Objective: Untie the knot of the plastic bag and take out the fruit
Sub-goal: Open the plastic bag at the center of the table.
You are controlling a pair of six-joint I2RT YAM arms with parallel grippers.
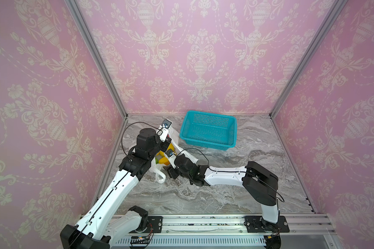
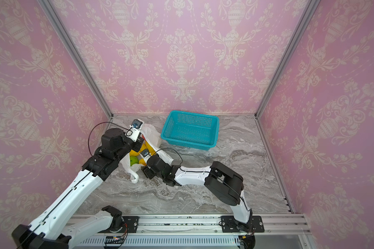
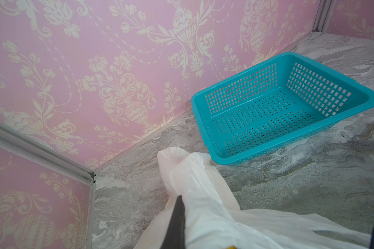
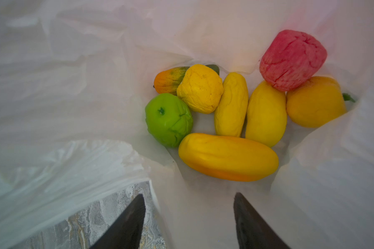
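The white plastic bag [image 1: 175,136] lies open on the marble table left of centre, and no knot shows in any view. My left gripper [image 3: 181,199] is shut on the bag's [image 3: 205,189] upper edge and holds it up; only one dark finger [image 3: 177,224] shows. The right gripper [image 4: 188,195] stands open at the bag's mouth, nothing between its fingers. Inside lies the fruit: a long yellow piece [image 4: 228,156] nearest the jaws, a green one [image 4: 168,119], a red one [image 4: 292,60] and several yellow ones. In both top views the fruit [image 2: 134,160] shows between the two wrists.
A teal mesh basket [image 1: 212,114] stands empty at the back of the table, just right of the bag, also in the left wrist view [image 3: 240,94]. A loose bag handle [image 1: 160,175] trails toward the front. Pink walls close the back and both sides.
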